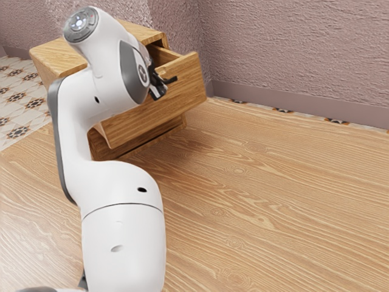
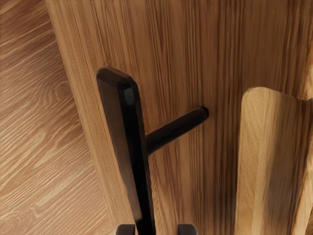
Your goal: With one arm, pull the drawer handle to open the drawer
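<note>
Wooden drawer (image 1: 167, 109) stands partly out of the cabinet (image 1: 55, 56); the gripper (image 1: 160, 83) sits at its black handle (image 2: 133, 147), whether the jaws clamp it cannot be told; the pull seems underway, next calling for a straight draw away from the cabinet.

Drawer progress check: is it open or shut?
Open: the drawer front stands out from the cabinet, with its inside showing behind.

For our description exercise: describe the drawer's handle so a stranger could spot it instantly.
Find the wooden cabinet by the wall. Its pulled-out drawer carries the handle on its front: a black bar on a short post, dark against the pale wood.
</note>
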`<act>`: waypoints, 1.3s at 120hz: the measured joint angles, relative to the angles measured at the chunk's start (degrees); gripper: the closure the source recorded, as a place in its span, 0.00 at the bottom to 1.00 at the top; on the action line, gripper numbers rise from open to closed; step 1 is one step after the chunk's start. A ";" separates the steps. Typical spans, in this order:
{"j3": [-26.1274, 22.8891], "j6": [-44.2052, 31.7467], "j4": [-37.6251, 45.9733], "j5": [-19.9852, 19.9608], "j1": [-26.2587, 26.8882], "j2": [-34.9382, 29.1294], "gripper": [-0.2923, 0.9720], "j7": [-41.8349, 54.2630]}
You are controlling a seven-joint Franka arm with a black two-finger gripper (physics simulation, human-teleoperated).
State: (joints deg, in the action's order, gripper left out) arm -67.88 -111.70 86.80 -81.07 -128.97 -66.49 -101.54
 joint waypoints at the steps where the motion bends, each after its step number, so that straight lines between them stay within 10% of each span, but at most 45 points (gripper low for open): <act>1: 0.00 -0.02 0.04 0.00 0.02 -0.01 0.75 0.00; 156: 1.70 -0.69 3.62 0.40 5.38 -0.91 0.75 -0.90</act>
State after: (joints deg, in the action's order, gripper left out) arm -66.18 -112.38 90.42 -80.67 -123.59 -67.40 -102.43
